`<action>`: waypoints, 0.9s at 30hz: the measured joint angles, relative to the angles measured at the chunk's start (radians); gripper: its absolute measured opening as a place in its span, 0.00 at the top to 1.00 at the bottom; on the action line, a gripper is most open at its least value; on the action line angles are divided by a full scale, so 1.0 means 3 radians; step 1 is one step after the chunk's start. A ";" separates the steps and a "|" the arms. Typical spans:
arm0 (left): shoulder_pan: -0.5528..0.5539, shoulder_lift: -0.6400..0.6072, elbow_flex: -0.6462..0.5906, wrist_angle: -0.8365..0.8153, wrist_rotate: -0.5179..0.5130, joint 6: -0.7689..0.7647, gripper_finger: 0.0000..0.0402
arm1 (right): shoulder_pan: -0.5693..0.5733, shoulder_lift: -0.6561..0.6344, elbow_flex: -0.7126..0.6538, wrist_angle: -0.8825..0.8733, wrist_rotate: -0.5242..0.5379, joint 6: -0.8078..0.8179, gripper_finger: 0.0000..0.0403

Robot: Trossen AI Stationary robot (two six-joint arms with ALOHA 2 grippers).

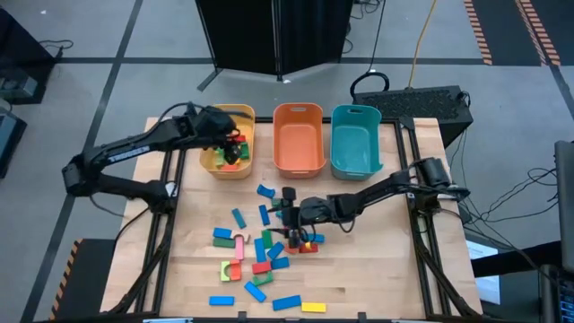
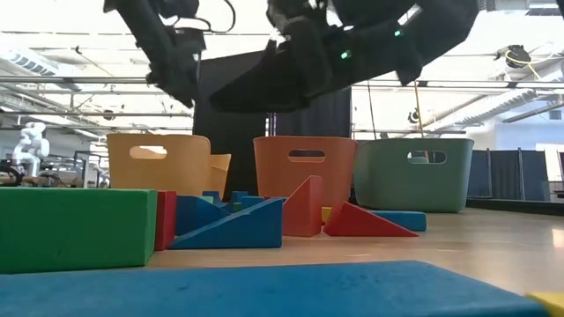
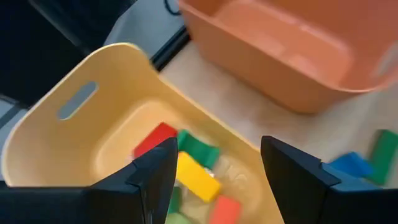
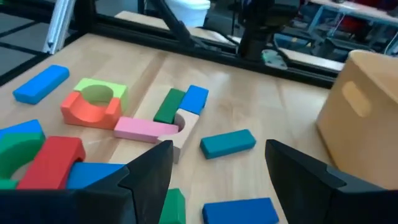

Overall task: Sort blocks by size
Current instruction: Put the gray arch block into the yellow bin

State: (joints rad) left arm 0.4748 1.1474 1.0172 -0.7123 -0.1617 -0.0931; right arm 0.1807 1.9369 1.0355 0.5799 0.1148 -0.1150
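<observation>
Several coloured wooden blocks [image 1: 260,256] lie scattered flat on the middle and near part of the wooden table. More blocks, among them a red [image 3: 155,138], a green [image 3: 199,149] and a yellow one [image 3: 196,175], lie on the floor of the yellow bin [image 1: 215,163] at the far left. My left gripper [image 3: 219,149] hangs open above that bin [image 1: 226,144], with nothing between its fingers. My right gripper [image 4: 219,152] is open low over the scattered blocks [image 1: 289,220]. Before it lie a pink bar [image 4: 146,129] and a blue bar [image 4: 227,142].
An orange bin [image 1: 299,166] and a teal bin [image 1: 356,170] stand in a row to the right of the yellow one at the table's far edge. A black case [image 1: 421,103] sits beyond the teal bin. Bare wood lies to the right of the blocks [image 1: 386,260].
</observation>
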 joint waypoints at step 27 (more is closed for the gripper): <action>-0.1880 -0.0739 -0.0396 -0.0535 -0.0831 -0.1423 0.42 | 0.0058 0.1151 0.1426 -0.0798 -0.0125 0.0636 0.36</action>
State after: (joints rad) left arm -0.0893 0.9256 0.8984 -0.8729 -0.4111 -0.5201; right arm 0.1982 2.2823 1.4631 0.3404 0.0772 0.0758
